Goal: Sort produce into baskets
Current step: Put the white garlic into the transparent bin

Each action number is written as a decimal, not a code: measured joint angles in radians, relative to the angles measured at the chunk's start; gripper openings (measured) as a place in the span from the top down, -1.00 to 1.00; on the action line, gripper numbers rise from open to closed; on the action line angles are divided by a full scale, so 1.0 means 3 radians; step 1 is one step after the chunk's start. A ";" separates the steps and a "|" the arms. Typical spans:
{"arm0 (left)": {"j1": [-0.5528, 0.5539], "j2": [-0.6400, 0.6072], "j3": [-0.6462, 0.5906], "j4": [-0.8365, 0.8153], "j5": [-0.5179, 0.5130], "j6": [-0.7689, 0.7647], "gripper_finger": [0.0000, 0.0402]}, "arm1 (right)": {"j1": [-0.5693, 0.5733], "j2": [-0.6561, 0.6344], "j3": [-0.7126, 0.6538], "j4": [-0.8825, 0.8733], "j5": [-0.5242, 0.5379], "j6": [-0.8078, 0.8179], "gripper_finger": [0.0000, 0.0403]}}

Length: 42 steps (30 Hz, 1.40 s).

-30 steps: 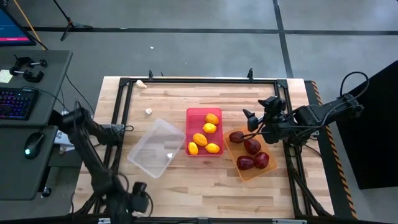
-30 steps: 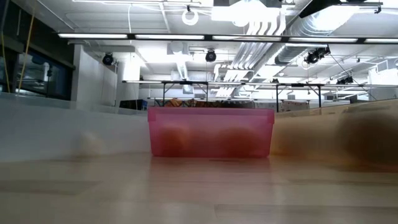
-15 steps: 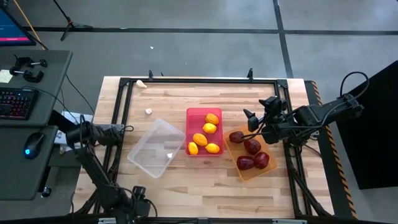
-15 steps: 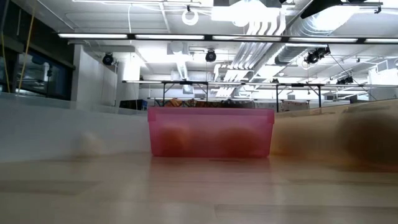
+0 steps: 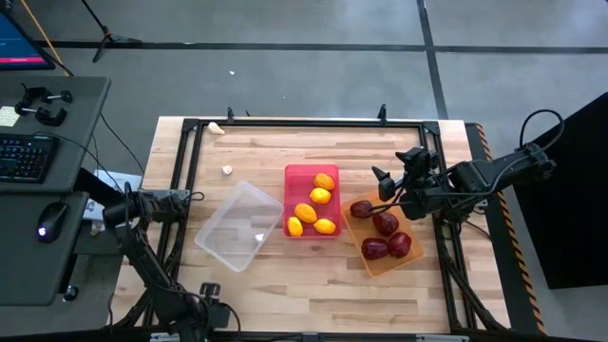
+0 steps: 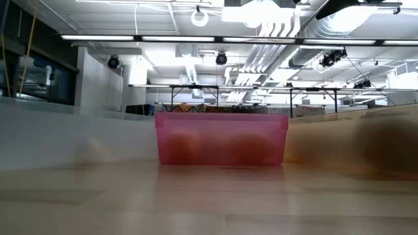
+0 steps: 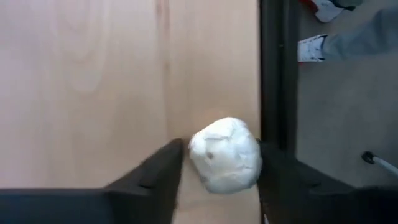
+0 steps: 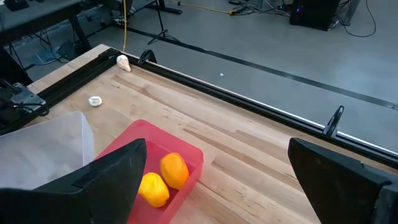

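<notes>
The red basket (image 5: 312, 201) at bench (image 5: 285, 275) centre holds five lemons (image 5: 306, 213). The orange basket (image 5: 384, 261), toward the right edge, holds four dark red fruits (image 5: 386, 223); its long axis runs diagonally. The clear basket (image 5: 239, 225), also set diagonally, holds no produce.

The left gripper (image 7: 217, 165), at the near bench edge, left of centre, pinches a garlic bulb (image 7: 225, 155) between its fingers. Two more bulbs (image 5: 227, 170) lie near the far-left corner.

The right gripper (image 5: 382, 186) hovers over the orange basket, fingers spread.
</notes>
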 joint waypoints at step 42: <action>0.4674 -0.1928 0.0034 -0.1845 -0.0742 0.1447 -0.25 | -0.0001 0.0000 0.0000 -0.0163 -0.0146 0.0149 -0.89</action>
